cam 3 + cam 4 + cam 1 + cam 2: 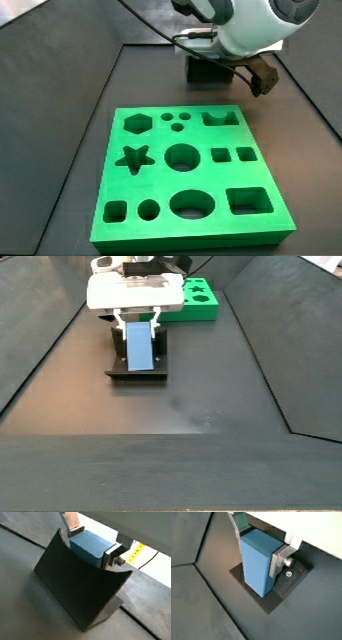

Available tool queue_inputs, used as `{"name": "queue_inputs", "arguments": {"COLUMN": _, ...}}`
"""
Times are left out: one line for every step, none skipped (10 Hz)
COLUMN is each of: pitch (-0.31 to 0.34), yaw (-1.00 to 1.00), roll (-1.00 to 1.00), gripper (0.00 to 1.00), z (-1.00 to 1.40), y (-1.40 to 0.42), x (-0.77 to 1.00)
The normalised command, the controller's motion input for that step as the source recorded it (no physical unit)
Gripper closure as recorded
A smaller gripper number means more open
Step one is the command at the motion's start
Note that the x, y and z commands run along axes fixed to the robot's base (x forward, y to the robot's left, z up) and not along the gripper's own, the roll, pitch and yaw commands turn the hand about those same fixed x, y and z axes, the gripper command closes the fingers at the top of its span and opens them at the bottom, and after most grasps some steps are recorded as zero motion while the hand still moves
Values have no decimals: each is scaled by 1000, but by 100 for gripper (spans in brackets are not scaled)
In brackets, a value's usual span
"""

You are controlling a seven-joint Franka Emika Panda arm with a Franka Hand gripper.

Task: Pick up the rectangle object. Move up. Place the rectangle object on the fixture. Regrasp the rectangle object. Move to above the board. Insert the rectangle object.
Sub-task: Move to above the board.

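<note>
Dark grey matte surface [201,386] with raised sloping side walls, seams between panels. Toward the left in a side view, on a dark base plate, a dark grey-brown fixture [135,368] carrying a small light blue, smooth-faced rectangular block [139,344], laid lengthwise and leaning up toward the arm. Directly above, the end effector [139,322], flat silver fingers [280,561] with dark pads set against the block's upper end on two opposite faces: narrow, closed on the block, though firmness of grip not judgeable. Probably the regrasp step, the fixture propping the block at a slant for a fresh hold near its end, ready for an end-first insertion. Further right and behind, a bright green thick board [201,298] with shaped holes, well apart from the fixture.

Finger contact plain in both wrist views and one side view, hidden in the other. Board's holes fully laid out only in a side view [187,175], where the white arm body covers the block entirely.
</note>
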Motion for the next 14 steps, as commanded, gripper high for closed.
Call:
{"name": "queue_inputs", "arguments": {"pitch": -227, "yaw": 29, "roll": -223, "gripper": 100, "z": 1000, "y": -235, "x": -126}}
{"name": "queue_inputs", "arguments": {"pitch": -223, "yaw": 23, "roll": -221, "gripper": 100, "z": 1000, "y": -234, "x": -129}}
{"name": "queue_inputs", "arguments": {"pitch": -212, "yaw": -15, "roll": -186, "gripper": 100, "z": 1000, "y": -219, "x": -134}}
{"name": "queue_inputs", "arguments": {"pitch": -183, "yaw": -58, "roll": -148, "gripper": 100, "z": 1000, "y": -204, "x": -130}}
{"name": "queue_inputs", "arguments": {"pitch": -150, "yaw": -87, "roll": -119, "gripper": 100, "z": 1000, "y": -195, "x": -129}}
{"name": "queue_inputs", "arguments": {"pitch": -110, "yaw": -110, "roll": -97, "gripper": 100, "z": 1000, "y": -188, "x": -129}}
{"name": "queue_inputs", "arguments": {"pitch": -67, "yaw": -127, "roll": -82, "gripper": 100, "z": 1000, "y": -182, "x": -127}}
{"name": "queue_inputs", "arguments": {"pitch": -3, "yaw": -136, "roll": -65, "gripper": 100, "z": 1000, "y": -169, "x": -124}}
{"name": "queue_inputs", "arguments": {"pitch": 45, "yaw": -130, "roll": -54, "gripper": 100, "z": 1000, "y": -159, "x": -121}}
{"name": "queue_inputs", "arguments": {"pitch": 91, "yaw": -112, "roll": -47, "gripper": 100, "z": 1000, "y": -149, "x": -117}}
{"name": "queue_inputs", "arguments": {"pitch": 138, "yaw": -74, "roll": -41, "gripper": 100, "z": 1000, "y": -141, "x": -110}}
{"name": "queue_inputs", "arguments": {"pitch": 157, "yaw": -39, "roll": -34, "gripper": 100, "z": 1000, "y": -134, "x": -106}}
{"name": "queue_inputs", "arguments": {"pitch": 159, "yaw": -5, "roll": -35, "gripper": 100, "z": 1000, "y": -125, "x": -103}}
{"name": "queue_inputs", "arguments": {"pitch": 146, "yaw": 40, "roll": -36, "gripper": 100, "z": 1000, "y": -113, "x": -97}}
